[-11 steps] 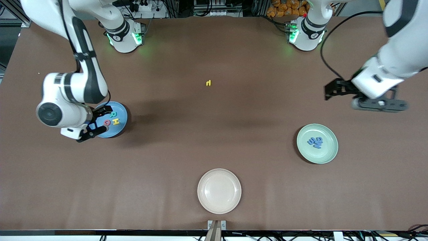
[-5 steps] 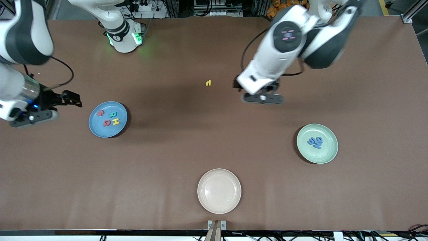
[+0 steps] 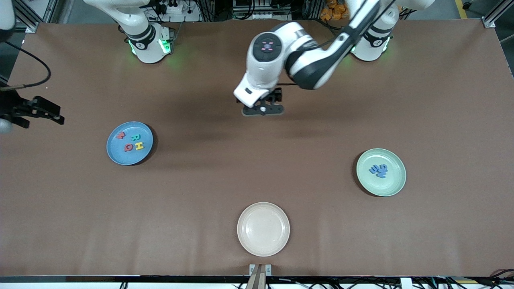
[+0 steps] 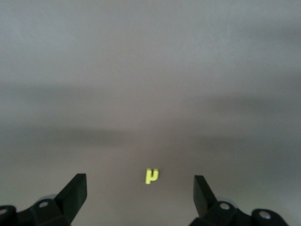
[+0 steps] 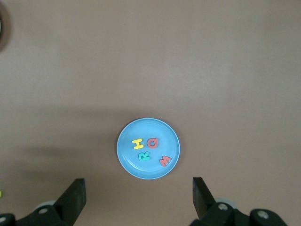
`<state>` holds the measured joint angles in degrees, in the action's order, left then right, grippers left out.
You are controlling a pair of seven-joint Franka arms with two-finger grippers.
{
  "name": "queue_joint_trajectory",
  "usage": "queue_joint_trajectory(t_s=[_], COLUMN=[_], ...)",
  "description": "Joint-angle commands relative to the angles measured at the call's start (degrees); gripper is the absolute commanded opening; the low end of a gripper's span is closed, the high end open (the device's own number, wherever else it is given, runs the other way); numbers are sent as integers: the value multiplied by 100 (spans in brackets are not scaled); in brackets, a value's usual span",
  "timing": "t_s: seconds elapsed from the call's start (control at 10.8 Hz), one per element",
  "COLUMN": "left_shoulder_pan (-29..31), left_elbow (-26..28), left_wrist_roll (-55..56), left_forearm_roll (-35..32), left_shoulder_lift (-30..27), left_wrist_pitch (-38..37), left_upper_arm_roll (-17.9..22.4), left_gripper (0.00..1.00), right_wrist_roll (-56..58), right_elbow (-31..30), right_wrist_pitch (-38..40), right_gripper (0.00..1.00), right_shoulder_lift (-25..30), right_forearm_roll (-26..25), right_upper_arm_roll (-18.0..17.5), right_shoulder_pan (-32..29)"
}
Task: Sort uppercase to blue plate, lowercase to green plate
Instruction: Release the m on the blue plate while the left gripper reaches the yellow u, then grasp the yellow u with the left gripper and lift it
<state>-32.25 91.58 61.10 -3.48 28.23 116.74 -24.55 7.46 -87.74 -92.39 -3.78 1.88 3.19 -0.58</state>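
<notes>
While the right gripper (image 3: pixel 24 112) hangs open and empty at the right arm's end of the table, four capital letters (image 3: pixel 132 141) lie in the blue plate (image 3: pixel 116 156). Spread wide, the left gripper (image 3: pixel 263 110) hovers over the small yellow letter (image 4: pixel 151 176). Three blue letters (image 3: pixel 379 170) sit in the green plate (image 3: pixel 391 186).

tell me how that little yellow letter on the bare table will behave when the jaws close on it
The small yellow letter looks like thin foam, so it is probably very light and may squash a little rather than crack. It lies flat on the table, so it should not roll, but a nudge might slide it. The left gripper is over it, jaws open wide; being so small, it could slip out.
</notes>
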Motion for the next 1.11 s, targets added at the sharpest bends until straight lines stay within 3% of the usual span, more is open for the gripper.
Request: queue_joint_trajectory(t_s=[0.0,0.19,0.46,1.02], left_shoulder_pan=[-334,-763,-932,-897], left_elbow=[-158,-167,-106,606], left_wrist_roll=[769,1375,1993,1521], left_forearm_roll=[-249,-625,-864,-1445], left_shoulder_lift=[480,814,1044,1045], left_wrist_pitch=[234,489,726,1236], left_upper_arm_roll=[29,108,99,64], left_gripper=[100,100,100,100], right_wrist_roll=[-341,-369,-324,-377], right_elbow=[310,275,283,222], right_wrist_pitch=[151,160,168,186], right_gripper=[100,100,100,100], right_shoulder_lift=[-194,-150,-150,-27], right_forearm_roll=[-65,-100,-126,-126], right_upper_arm_roll=[-169,-169,-160,-178], right_shoulder_pan=[-82,-126,-250,-258])
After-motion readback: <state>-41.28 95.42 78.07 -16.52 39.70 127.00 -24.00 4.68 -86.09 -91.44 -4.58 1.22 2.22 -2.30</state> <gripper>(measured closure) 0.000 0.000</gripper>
